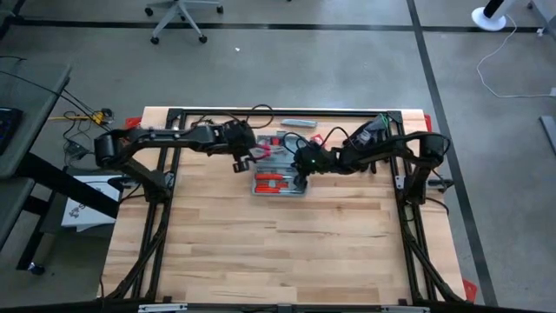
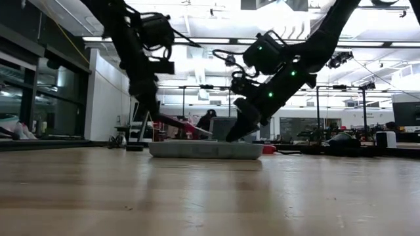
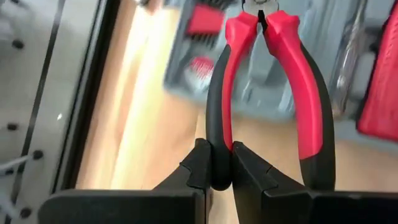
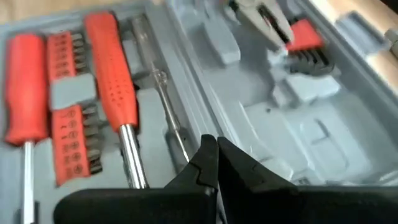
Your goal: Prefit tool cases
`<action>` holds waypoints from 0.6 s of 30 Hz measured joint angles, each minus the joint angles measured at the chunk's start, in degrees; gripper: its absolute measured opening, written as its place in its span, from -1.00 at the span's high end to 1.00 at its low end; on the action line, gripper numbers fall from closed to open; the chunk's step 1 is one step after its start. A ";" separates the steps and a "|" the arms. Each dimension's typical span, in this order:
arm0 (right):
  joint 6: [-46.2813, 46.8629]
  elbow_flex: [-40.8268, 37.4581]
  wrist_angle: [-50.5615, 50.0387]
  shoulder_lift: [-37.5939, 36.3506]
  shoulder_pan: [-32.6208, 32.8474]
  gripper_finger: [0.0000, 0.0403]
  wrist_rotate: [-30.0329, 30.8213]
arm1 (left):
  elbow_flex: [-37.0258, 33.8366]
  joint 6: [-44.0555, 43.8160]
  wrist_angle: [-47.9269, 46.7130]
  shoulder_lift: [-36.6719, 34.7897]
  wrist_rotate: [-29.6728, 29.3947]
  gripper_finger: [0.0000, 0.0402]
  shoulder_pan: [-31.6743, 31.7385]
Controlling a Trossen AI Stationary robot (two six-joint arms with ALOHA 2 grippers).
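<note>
**Pliers in my left jaws, just lifted out of the case**

My left gripper (image 3: 222,163) is clamped on one handle of the red-and-black pliers (image 3: 267,93), holding them clear above the far-left part of the open tool case (image 1: 280,175). My fingers (image 3: 198,163) pinch only the one handle; the other hangs free beside them. I judge this the taking-out step: a tool in hand, its moulded seat no longer filled. The next move calls for carrying the pliers left, away from the case and over the bare table, which a one-handle grip makes fiddly, since the free handle may swing and catch on the moulding.

The case lies open at the table's (image 1: 261,252) middle back, with a screwdriver (image 4: 115,81) and a rack of bits (image 4: 69,118) already seated in one half, and bare grey pockets in the other.

My right gripper (image 4: 216,163) hovers low over the case's middle ridge, jaws closed on nothing. It stays over the case, so it shouldn't stand in my path.

Behind the case, near the far edge, lies a slim grey-blue bar (image 1: 298,123), well apart.
</note>
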 joint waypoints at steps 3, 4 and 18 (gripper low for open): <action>-0.81 0.08 -0.73 -1.93 0.02 1.00 -0.05 | 0.00 -1.89 -6.21 -4.42 -1.54 0.86 -0.23; -1.31 0.09 -1.04 -2.25 0.00 1.00 -0.03 | 0.00 -2.68 -8.28 -6.06 -2.37 0.86 -0.27; -1.60 0.11 -2.86 -3.31 -0.02 1.00 0.02 | 0.07 -21.53 -34.87 -20.22 1.23 0.86 -0.88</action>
